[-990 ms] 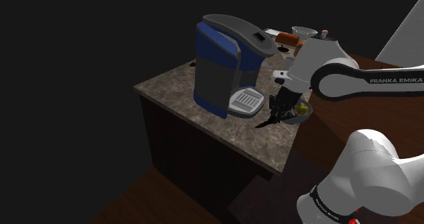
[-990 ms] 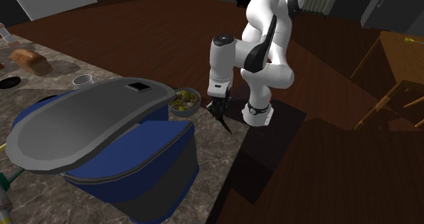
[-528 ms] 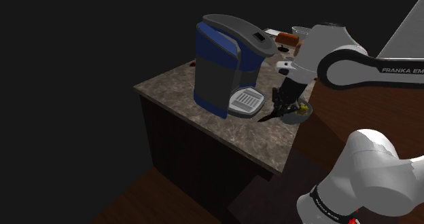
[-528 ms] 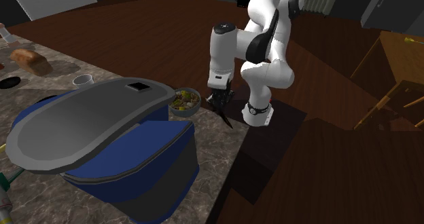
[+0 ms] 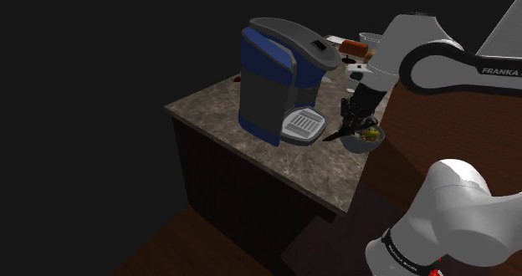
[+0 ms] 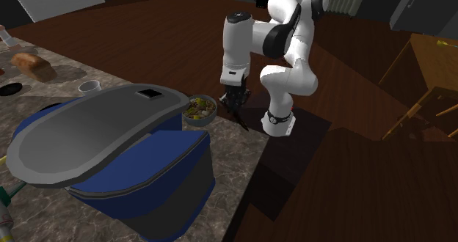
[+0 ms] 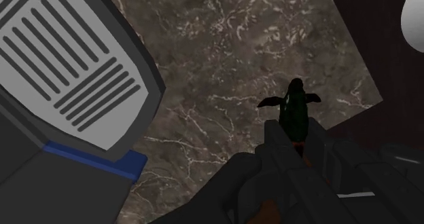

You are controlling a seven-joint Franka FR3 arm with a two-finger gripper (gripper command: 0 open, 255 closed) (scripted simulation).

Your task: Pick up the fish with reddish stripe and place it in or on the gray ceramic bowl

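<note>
My gripper [image 5: 355, 120] is shut on a dark, slim fish [image 5: 335, 136], which hangs tail-down just above the marble counter [image 5: 251, 140]. The grey bowl [image 5: 366, 140] with yellowish food in it sits right beside the gripper, toward the shoulder view's right. From the second exterior view, the gripper [image 6: 236, 101] hovers to the right of the bowl [image 6: 200, 111], and the fish [image 6: 241, 121] points down over the counter's edge region. In the wrist view the fish [image 7: 295, 110] sticks out between the two fingers [image 7: 274, 142], with dark fins spread; a reddish stripe is discernible by the fingertips.
A large blue and grey coffee machine [image 5: 280, 78] stands close to the gripper; its drip grate [image 7: 68, 60] is near the fish. A bread loaf [image 6: 33, 64] and a small cup [image 6: 89, 86] lie farther back. The counter edge [image 7: 353, 73] drops to a wooden floor.
The arm has risen and swung toward the bowl with the fish still clasped; the fish now hangs higher above the counter.
</note>
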